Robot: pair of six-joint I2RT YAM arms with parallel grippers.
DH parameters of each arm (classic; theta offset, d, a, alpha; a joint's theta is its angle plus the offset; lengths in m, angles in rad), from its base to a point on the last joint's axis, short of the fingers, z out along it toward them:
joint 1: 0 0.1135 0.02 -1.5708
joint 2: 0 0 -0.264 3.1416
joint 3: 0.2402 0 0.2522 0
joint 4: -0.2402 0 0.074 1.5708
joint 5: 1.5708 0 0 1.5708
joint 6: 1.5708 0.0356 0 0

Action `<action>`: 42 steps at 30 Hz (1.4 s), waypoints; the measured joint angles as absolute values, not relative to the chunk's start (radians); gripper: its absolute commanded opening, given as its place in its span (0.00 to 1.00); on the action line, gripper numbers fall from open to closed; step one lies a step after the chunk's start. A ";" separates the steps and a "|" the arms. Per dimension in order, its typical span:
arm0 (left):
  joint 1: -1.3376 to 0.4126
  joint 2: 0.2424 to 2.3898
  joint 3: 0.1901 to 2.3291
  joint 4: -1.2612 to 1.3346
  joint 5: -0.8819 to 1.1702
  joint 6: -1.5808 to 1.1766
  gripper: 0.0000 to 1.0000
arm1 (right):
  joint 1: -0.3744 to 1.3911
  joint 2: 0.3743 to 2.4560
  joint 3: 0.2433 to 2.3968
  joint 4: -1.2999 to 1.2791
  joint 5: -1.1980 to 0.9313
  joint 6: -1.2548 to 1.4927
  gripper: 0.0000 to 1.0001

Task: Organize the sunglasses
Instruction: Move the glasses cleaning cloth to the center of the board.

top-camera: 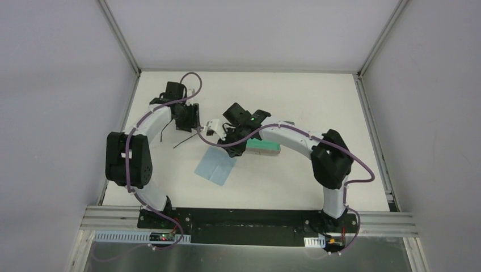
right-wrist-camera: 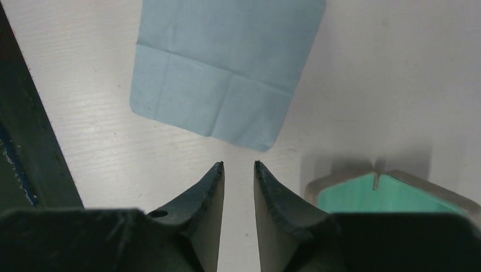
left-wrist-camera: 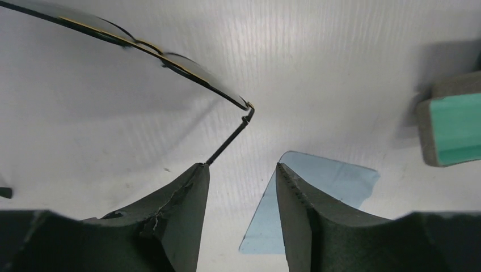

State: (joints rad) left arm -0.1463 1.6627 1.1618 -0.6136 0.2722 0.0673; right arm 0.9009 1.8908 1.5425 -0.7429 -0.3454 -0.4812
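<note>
One pair of sunglasses (left-wrist-camera: 187, 71), thin black wire with dark lenses, lies on the white table just beyond my left gripper (left-wrist-camera: 241, 165). Its slender arm (left-wrist-camera: 227, 144) runs down to the tip of the left finger (left-wrist-camera: 190, 192). The jaws stand apart with only table and a corner of the blue cloth between them. From above, the sunglasses (top-camera: 182, 143) show as thin dark lines below the left gripper (top-camera: 187, 118). My right gripper (right-wrist-camera: 238, 164) hovers over bare table with a narrow gap and nothing in it, between the light blue cloth (right-wrist-camera: 227, 68) and the case (right-wrist-camera: 391, 195).
The oblong case with a teal inside (top-camera: 264, 148) lies under the right forearm, and the blue cloth (top-camera: 215, 166) is to the left of it. The small white piece between the two grippers is part of the right one. Metal rails border the table.
</note>
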 measured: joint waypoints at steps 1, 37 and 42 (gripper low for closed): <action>-0.128 1.655 1.179 -0.614 0.273 0.059 0.50 | 0.913 1.913 1.552 -0.741 -0.344 -0.475 0.28; 0.039 1.568 1.208 -0.599 0.422 -0.035 0.48 | 0.922 2.155 1.666 -0.715 -0.101 -0.457 0.00; 0.039 1.568 1.203 -0.598 0.449 -0.029 0.41 | 0.887 2.193 1.731 -0.709 -0.078 -0.480 0.00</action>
